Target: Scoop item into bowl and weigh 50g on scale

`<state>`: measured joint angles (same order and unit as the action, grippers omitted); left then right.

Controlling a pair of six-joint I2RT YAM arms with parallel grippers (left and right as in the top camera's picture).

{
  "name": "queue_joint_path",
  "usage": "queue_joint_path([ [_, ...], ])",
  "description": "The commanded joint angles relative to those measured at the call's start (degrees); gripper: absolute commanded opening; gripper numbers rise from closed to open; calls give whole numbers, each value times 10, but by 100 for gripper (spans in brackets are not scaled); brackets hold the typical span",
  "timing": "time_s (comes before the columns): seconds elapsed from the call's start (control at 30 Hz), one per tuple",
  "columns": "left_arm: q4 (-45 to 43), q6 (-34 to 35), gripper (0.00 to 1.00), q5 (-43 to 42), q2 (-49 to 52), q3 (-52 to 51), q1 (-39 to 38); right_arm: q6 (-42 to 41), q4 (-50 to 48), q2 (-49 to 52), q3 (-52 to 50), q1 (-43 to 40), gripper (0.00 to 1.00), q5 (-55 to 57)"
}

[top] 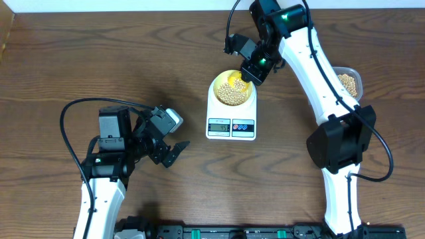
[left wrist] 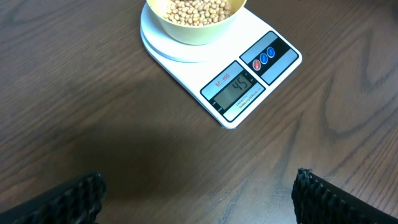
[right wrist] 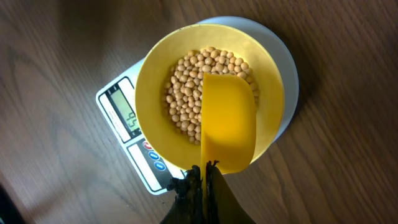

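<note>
A: Scoop (top: 235,80) pinched in right gripper (top: 255,68) overhead, above bowl (top: 232,94) on scale (top: 231,126); left gripper (top: 174,151) spread, empty.
B: Left wrist: display (left wrist: 238,91) reads 45.
A: Right wrist: scoop bare over beans (right wrist: 186,87). Topping up, I'd say. A few more, gently.

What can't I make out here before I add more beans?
Display: small but readable overhead; the right wrist view shows it sideways, with the last digit unsure.
Beans: the scoop covers part of the pile in the right wrist view.
Bowl: cut off by the top edge in the left wrist view.
Tub: partly behind the right arm overhead, so its fill is unclear.
</note>
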<state>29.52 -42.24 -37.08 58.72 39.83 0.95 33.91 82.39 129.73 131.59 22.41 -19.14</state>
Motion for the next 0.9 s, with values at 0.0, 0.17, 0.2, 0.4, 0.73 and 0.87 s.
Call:
queue_joint_path([
  [0.0,0,-6,98,3,0,2,-1,5,-2,2,16,6,1,8],
  [0.17,0,-6,98,3,0,2,-1,5,-2,2,16,8,1,8],
  [0.2,0,-6,98,3,0,2,-1,5,-3,2,16,10,1,9],
  [0.4,0,-6,97,3,0,2,-1,9,-4,2,16,13,1,16],
  [0.73,0,-6,98,3,0,2,-1,9,-10,2,16,19,1,34],
  [0.87,0,-6,98,3,0,2,-1,2,-10,2,16,17,1,7],
])
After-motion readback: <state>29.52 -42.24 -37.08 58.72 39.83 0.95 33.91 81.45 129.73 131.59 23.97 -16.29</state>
